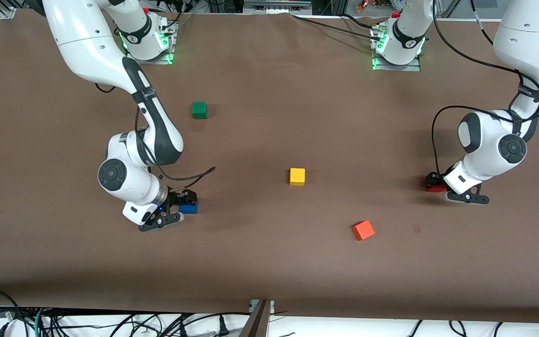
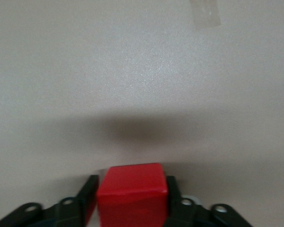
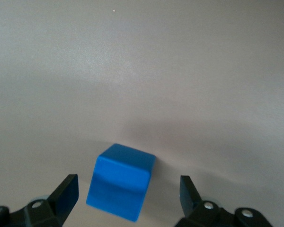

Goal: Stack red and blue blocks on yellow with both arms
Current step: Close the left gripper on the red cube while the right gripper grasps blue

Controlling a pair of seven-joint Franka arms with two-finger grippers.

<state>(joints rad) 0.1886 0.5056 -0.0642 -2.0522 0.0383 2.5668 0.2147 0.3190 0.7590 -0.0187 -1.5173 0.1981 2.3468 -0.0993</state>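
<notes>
Nearest the front camera, an orange cube (image 1: 363, 230) lies on the desk (image 1: 269, 271). Farther off, at the right arm's end, the right gripper (image 3: 128, 194) stands spread around the blue block (image 3: 120, 188); at the left arm's end, the left gripper (image 2: 131, 201) is closing on the red block (image 2: 131, 198), with the yellow cube (image 1: 297, 176) between them. Farthest, a green cube (image 1: 199, 109).

Robotics lab, bolted arm bases (image 1: 150, 44), cables (image 1: 110, 323)
</notes>
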